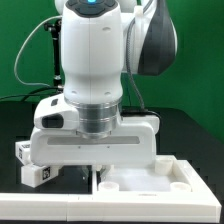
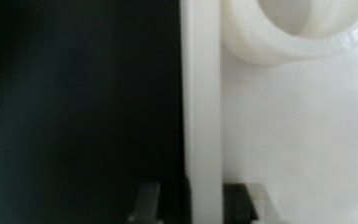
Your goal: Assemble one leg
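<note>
The large flat white panel [image 1: 185, 178] with a raised rim lies at the exterior view's front right. My gripper [image 1: 97, 172] is down at its left edge. In the wrist view the gripper [image 2: 201, 205] straddles the panel's upright rim wall [image 2: 201, 90], with one dark finger [image 2: 153, 203] against each side, shut on it. A round socket [image 2: 297, 35] sits on the panel beside the rim. Two small white legs [image 1: 36, 170] with black-and-white tags lie on the black table at the exterior view's left, apart from the gripper.
A low white strip [image 1: 40, 203] runs along the front left of the table. A green backdrop [image 1: 25, 50] and black cables stand behind the arm. The arm's white body hides the middle of the table.
</note>
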You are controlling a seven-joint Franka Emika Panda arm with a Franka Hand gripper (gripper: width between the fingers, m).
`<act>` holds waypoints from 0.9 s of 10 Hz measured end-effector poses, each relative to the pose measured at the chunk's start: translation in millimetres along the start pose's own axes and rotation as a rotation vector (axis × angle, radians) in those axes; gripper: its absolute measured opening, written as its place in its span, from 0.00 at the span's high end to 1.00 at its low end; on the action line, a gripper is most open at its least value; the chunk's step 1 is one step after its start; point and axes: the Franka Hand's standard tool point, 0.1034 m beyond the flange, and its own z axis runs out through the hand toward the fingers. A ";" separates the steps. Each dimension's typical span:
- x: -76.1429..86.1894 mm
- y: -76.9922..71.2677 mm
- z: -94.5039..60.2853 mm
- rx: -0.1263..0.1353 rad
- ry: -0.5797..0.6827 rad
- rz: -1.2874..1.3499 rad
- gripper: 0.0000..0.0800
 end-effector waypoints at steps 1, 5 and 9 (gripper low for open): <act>0.1 -0.9 -0.1 0.001 -0.015 0.000 0.94; -0.3 -1.1 -0.9 -0.005 -0.019 0.005 0.79; -30.2 9.3 -51.3 0.015 -0.057 0.029 0.31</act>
